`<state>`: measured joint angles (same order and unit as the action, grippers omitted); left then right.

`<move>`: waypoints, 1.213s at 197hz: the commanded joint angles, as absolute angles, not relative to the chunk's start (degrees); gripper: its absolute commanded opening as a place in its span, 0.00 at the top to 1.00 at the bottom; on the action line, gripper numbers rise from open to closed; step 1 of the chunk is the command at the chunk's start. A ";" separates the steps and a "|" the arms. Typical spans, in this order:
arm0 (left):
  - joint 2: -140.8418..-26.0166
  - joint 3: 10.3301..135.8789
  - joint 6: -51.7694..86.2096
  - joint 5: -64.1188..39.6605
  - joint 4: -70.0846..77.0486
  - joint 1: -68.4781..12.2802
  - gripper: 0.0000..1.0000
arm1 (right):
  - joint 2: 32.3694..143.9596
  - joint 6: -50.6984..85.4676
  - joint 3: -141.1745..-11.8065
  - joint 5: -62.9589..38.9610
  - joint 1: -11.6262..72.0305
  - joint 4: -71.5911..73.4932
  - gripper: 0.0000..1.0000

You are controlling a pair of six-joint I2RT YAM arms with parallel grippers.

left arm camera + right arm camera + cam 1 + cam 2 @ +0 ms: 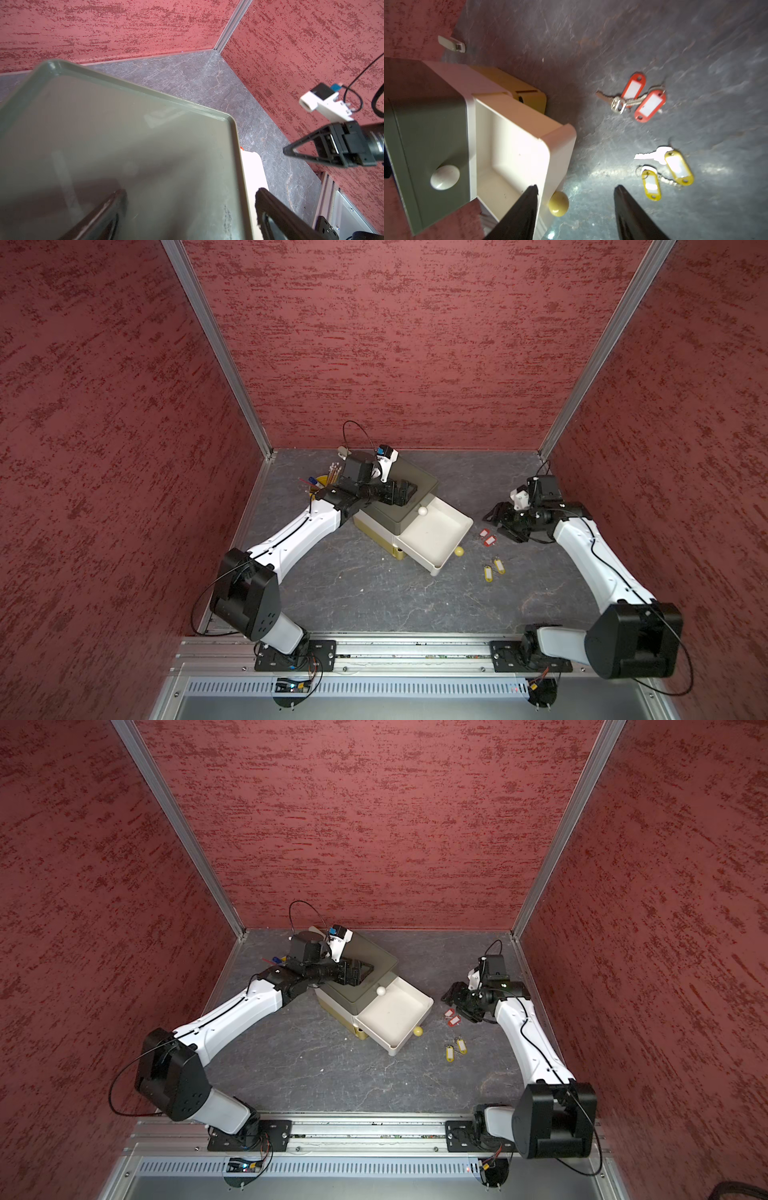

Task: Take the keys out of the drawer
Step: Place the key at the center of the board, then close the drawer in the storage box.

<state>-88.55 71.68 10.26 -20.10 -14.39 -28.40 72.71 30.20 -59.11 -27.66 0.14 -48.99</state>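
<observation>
A grey, stone-patterned desk (353, 597) is enclosed by red walls, and two white-and-black arms are mounted at its front edge. The left arm is stretched diagonally inward, and the right arm is stretched along the right edge.

A small drawer unit (415, 483) with an olive-green top is placed a little left of the middle, closer to the far edge, and is turned at an angle. Its cream drawer (454, 547) is pulled out toward the right edge.

The left gripper (191, 192) is held over the olive top. Its fingers are spread wide and nothing is grasped. Whether a finger touches the top cannot be told.

The right gripper (576, 187) is held well above the desk between the drawer and the right edge. It is released as well, with only bare desk between its fingers.

A yellow cup (321, 482) with pencils is seen near the left edge, mostly hidden by the left arm.

The keys are laid on the desk outside the drawer, between it and the right edge. Two keys with red tags (651, 105) are lying against each other just beside the right gripper. Two keys with yellow tags (679, 164) are placed side by side, nearer to the front edge.

A cream knob (422, 511) is fixed on the olive front above the drawer, and a yellow knob (459, 551) on the outer front of the drawer.
</observation>
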 commanded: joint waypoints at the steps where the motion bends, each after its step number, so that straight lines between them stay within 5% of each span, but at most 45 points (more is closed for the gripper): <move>1: -90.66 68.13 13.27 -22.62 -28.34 -29.40 0.00 | 69.15 34.70 -54.19 -36.77 -0.22 -48.24 0.37; 83: -91.26 68.86 12.49 -23.11 -29.42 -29.62 0.00 | 66.96 42.30 -39.47 -44.60 3.42 -33.85 0.38; 239: -90.79 68.20 12.57 -22.24 -30.21 -29.79 0.00 | 74.30 46.51 -37.27 -44.15 8.34 -17.97 0.40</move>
<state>-88.12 71.68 10.26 -22.02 -15.79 -29.10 74.26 45.12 -39.31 -44.75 7.44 -25.65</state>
